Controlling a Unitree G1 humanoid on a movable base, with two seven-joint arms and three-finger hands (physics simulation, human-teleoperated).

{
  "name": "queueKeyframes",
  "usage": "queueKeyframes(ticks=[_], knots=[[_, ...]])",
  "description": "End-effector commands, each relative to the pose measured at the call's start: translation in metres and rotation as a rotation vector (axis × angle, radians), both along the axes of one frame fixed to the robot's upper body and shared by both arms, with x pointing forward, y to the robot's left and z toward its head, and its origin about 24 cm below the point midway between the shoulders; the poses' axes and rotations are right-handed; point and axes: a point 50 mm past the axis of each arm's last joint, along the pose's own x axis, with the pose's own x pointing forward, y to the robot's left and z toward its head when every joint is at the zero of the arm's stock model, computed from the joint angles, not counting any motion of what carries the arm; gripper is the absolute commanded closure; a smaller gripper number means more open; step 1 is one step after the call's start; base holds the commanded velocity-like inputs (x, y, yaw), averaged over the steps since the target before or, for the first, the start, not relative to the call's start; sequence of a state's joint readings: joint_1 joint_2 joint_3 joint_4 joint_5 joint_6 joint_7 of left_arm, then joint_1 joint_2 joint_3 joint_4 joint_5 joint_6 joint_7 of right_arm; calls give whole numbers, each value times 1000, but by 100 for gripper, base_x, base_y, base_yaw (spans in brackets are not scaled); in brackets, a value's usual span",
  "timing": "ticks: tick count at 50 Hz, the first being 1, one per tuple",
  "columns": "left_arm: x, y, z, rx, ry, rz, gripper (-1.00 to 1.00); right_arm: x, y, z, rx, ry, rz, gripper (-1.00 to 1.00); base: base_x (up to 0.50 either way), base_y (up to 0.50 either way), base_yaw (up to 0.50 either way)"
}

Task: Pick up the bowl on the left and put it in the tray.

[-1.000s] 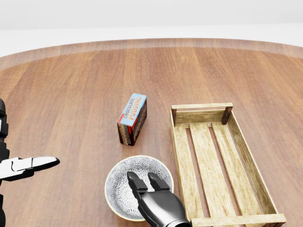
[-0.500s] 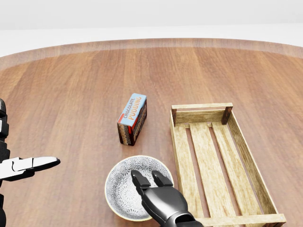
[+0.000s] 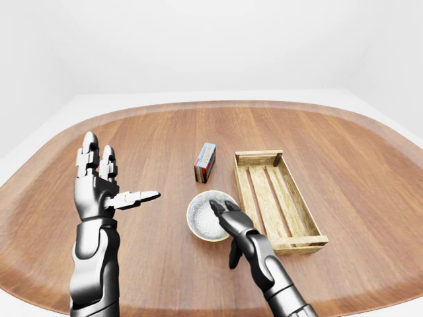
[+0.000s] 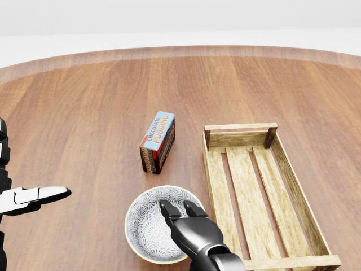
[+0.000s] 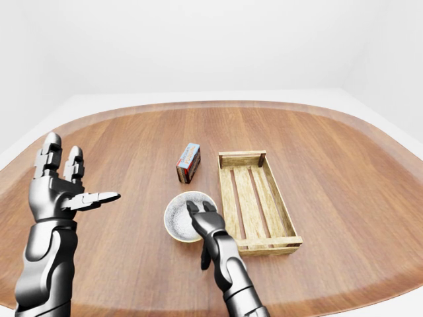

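A patterned grey bowl [image 4: 142, 224] with a cream rim stands on the wooden table, low in the head view, left of the wooden slatted tray [image 4: 241, 127]. My right hand [image 4: 178, 209] reaches in from the bottom edge, its two dark fingers stretched over the bowl's right half. In the left-eye view its thumb hangs apart below the bowl's rim, so the hand is open. My left hand [image 3: 106, 188] is raised at the left, open with fingers spread and holding nothing, well away from the bowl.
A chocolate pudding box [image 4: 158, 140] lies just above the bowl in the head view, left of the tray's top end. The round wooden table [image 3: 344, 145] stretches wide around them, its curved edge running along the top.
My right hand has slid a little to the right and farther over the bowl. The bowl, box, tray and left hand have stayed in place.
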State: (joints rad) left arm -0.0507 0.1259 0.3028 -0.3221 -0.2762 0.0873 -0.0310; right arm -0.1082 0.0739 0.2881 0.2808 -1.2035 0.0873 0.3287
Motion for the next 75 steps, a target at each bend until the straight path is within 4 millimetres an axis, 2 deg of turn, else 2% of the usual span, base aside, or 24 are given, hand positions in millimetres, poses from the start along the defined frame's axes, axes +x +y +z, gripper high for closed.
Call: queueKeyframes(ticks=[1,28,44,75], knots=[[0,0,1,0,-5,1,-100,8,1,0,-21,4,6,-100,0,0,0],[-1,1,1,-4,-7,2,-100,9,18,-7,-42,25,46,-100,0,0,0],[1,1,1,-4,-4,3,-100,10,16,-12,-45,38,39,-100,0,0,0],[-1,2,2,-4,-11,6,-100,6,27,-36,-14,91,10,-100,0,0,0]])
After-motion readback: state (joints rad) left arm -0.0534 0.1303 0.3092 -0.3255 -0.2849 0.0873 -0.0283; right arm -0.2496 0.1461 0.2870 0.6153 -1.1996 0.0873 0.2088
